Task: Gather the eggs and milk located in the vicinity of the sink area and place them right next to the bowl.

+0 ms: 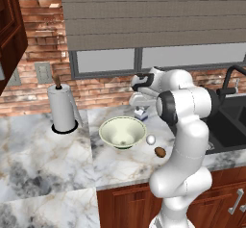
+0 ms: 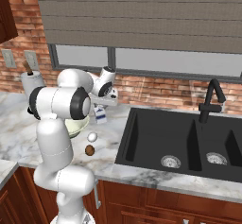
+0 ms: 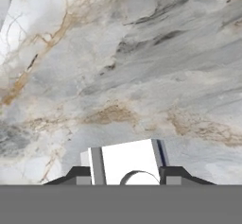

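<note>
The pale green bowl (image 1: pixel 122 132) sits on the marble counter (image 1: pixel 43 155). A white egg (image 1: pixel 151 139) and a brown egg (image 1: pixel 160 152) lie just to its right, toward the sink (image 1: pixel 233 121). The milk (image 2: pixel 99 115), a small white carton with a blue band, stands upright behind the bowl, close to its rim. My gripper (image 2: pixel 100 107) comes down onto it from above. In the hand view the carton's white top (image 3: pixel 127 159) fills the gap of my gripper (image 3: pixel 126 176), and both dark fingertips (image 3: pixel 79 175) press against its sides. My arm hides part of the bowl (image 2: pixel 78 124) in the right base view.
A tall paper-towel roll (image 1: pixel 62 107) stands at the back left of the counter. The black sink (image 2: pixel 189 140) with its dark faucet (image 2: pixel 210 100) lies to the right. A brick wall and a window run behind. The counter's front edge is just beyond the brown egg (image 2: pixel 89 149).
</note>
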